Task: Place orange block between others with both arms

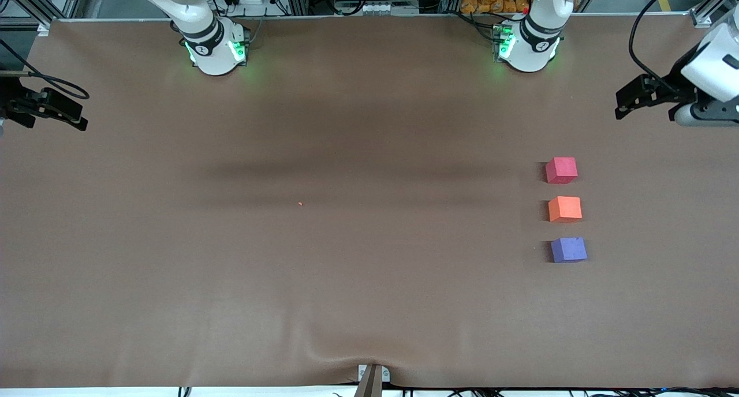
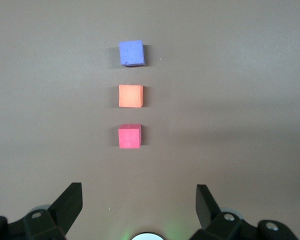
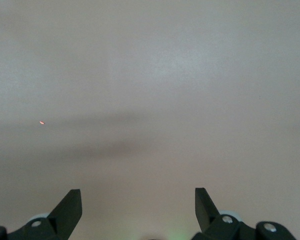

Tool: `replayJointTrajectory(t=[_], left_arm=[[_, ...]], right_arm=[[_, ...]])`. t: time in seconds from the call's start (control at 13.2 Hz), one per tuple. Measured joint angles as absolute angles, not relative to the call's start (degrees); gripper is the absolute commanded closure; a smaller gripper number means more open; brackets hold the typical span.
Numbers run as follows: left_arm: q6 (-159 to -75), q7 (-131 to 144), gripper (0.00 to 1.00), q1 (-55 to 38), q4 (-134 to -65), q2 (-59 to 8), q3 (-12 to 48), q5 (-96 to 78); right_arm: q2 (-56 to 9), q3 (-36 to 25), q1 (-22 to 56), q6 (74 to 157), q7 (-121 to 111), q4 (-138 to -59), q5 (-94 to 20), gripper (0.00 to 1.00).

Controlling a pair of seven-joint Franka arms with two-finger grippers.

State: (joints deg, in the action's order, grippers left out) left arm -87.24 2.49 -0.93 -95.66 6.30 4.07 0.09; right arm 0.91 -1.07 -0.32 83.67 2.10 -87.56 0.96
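Observation:
Three small cubes stand in a row toward the left arm's end of the table. The orange block sits between the others, with a small gap on each side. The pinkish-red cube is farther from the front camera. The purple cube is nearer to it. My left gripper hangs open and empty at that end of the table, apart from the cubes. My right gripper is open and empty over the right arm's end, above bare cloth.
A brown cloth covers the table. A tiny orange speck lies near the middle. The arm bases glow green at the table's edge farthest from the front camera. A small bracket sits at the nearest edge.

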Motion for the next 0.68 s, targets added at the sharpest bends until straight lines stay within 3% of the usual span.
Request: replayJointTrajectory(t=[0.68], left_arm=[[-87.8,2.3,0.00,0.2,-96.2,6.6,3.5,0.1]], right_arm=[[0.9,-1.1,-0.3,83.6,2.1,-87.6,1.0,0.00]])
